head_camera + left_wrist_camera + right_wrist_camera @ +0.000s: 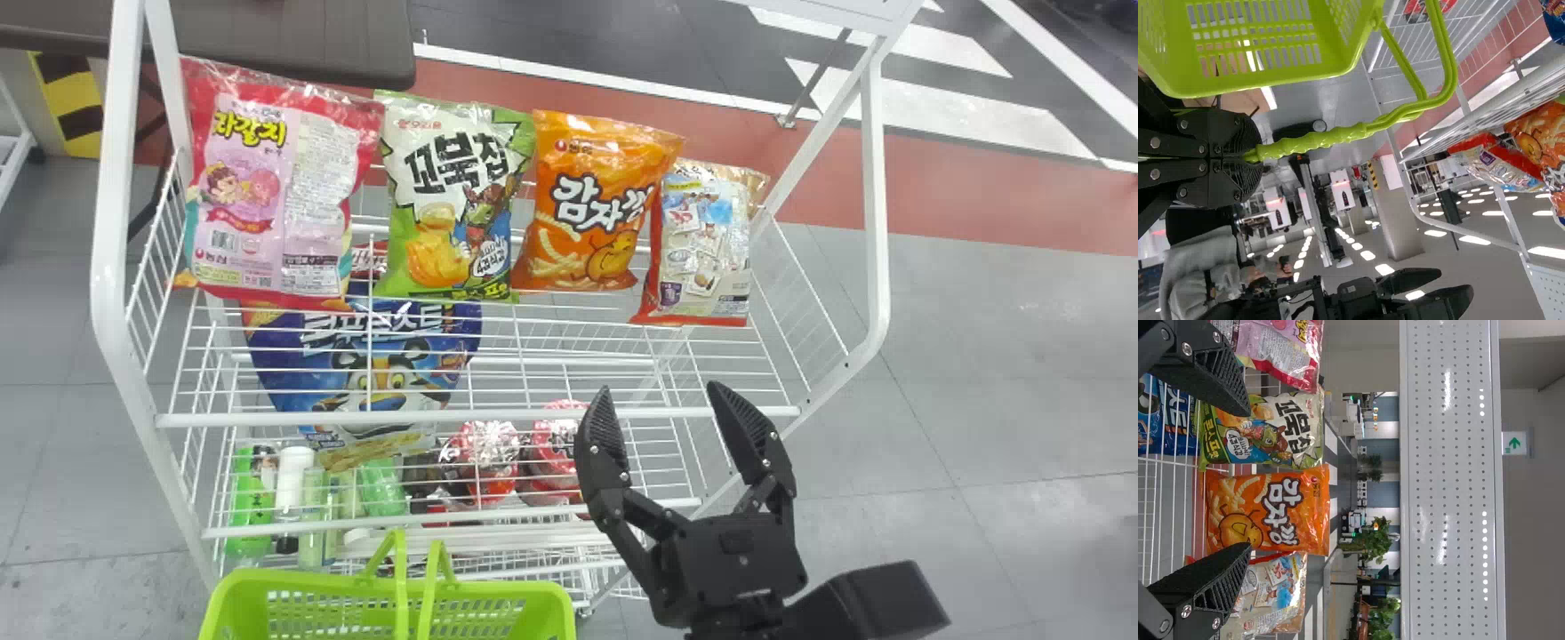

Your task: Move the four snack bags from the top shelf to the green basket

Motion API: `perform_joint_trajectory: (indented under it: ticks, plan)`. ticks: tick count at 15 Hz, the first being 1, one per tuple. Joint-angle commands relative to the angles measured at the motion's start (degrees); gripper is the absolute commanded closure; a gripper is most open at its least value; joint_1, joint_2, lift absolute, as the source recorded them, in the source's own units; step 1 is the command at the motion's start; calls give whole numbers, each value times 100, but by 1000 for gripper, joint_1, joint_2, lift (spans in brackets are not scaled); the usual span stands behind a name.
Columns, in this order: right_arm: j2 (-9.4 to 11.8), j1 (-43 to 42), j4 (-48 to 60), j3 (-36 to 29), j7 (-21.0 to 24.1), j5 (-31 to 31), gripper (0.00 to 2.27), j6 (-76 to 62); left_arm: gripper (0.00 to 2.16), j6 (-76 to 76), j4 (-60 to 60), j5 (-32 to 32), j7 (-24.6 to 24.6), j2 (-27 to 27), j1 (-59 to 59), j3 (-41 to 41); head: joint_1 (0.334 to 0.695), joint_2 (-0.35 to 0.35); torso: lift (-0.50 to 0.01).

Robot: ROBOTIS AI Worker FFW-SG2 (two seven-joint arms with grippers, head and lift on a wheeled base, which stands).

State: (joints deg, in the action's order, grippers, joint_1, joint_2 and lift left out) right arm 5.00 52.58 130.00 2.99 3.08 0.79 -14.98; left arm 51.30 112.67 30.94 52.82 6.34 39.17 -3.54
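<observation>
Four snack bags stand in a row on the top wire shelf: pink (276,187), green (453,196), orange (596,204) and a red-and-white one (702,244). My right gripper (671,404) is open in front of the shelf's front rail, below the two right-hand bags in the head view. In the right wrist view, that right gripper (1248,480) has its parted fingers before the orange bag (1268,513) and the green bag (1265,433). My left gripper (1251,157) is shut on the handle of the green basket (1258,79), whose rim (293,582) lies low in the head view.
The rack's white front rail (480,415) crosses before the bags. A blue bag (382,364), bottles (253,498) and red packs (484,462) sit on lower shelves. White posts (111,222) frame both sides. A perforated white panel (1451,480) rises beyond the bags.
</observation>
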Motion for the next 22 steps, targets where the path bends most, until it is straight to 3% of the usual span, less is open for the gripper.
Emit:
perform_joint_trajectory:
  ticks: [1, 3, 7, 12, 18, 20, 22]
  plan:
    - [1, -11, -10, 0, 0, 0, 124, 0, 1781, -1, -9, 0, 9, -1, 3, 3, 695, -350, 0]
    - [1, -231, -203, -9, -61, 70, 124, 106, 1781, -1, 18, 0, 27, 8, 38, 3, 695, -350, 0]
    - [-8, -1575, -1038, -61, -721, 571, 124, 1195, 1781, -1, 44, 0, 0, 25, 47, -6, 695, -350, 0]
    - [-70, -3386, -2058, 492, -765, 659, 124, 2022, 1781, -1, 44, 97, 9, 157, -15, -50, 695, -350, 0]
    - [-289, -4959, -3033, 1468, -826, 519, 124, 2971, 1781, -1, -26, 176, 62, 236, -129, -85, 695, -149, 0]
    - [-500, -5346, -3350, 1547, -1011, 439, 124, 3234, 1781, -1, -123, 211, 115, 236, -191, -85, 695, -75, 0]
    - [-505, -5609, -3613, 1582, -1116, 387, 124, 3357, 1781, -1, -140, 211, 141, 236, -208, -85, 695, -33, 0]
